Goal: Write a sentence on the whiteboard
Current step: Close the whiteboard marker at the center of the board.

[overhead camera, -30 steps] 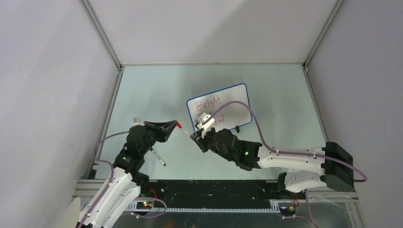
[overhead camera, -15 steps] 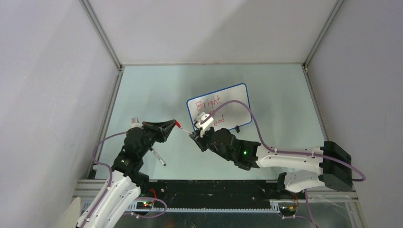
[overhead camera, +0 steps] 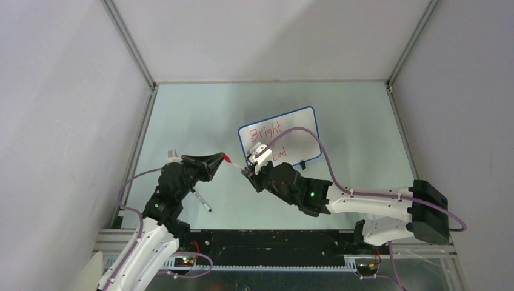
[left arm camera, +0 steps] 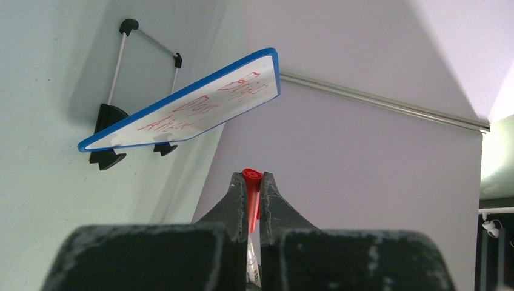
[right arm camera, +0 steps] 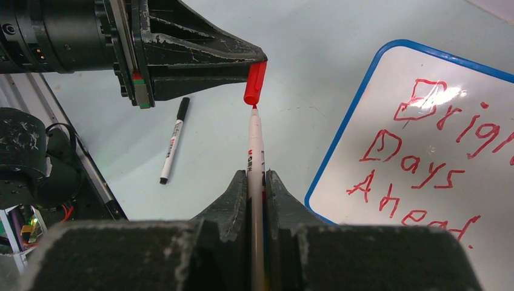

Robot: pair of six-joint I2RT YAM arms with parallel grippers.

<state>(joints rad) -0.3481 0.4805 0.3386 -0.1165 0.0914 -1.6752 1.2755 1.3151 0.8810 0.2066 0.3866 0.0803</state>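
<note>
The whiteboard [overhead camera: 280,138] stands tilted on black clip feet [left arm camera: 106,156] mid-table; it also shows in the left wrist view [left arm camera: 194,109] and right wrist view [right arm camera: 424,145]. The sentence [right arm camera: 424,163] reads "Bright Days Ahead" in red, three lines. My left gripper [overhead camera: 223,159] is shut on a red marker cap [left arm camera: 251,194], also seen in the right wrist view [right arm camera: 255,83]. My right gripper [overhead camera: 247,172] is shut on the white red marker [right arm camera: 255,151]. The marker's tip sits at the cap's open end.
A black-capped marker [overhead camera: 202,199] lies on the table by the left arm, also in the right wrist view [right arm camera: 173,140]. Grey walls enclose the table on three sides. The right arm's cable loops over the board.
Both grippers have edged slightly up; the marker tip still meets the cap. The board has not moved.
</note>
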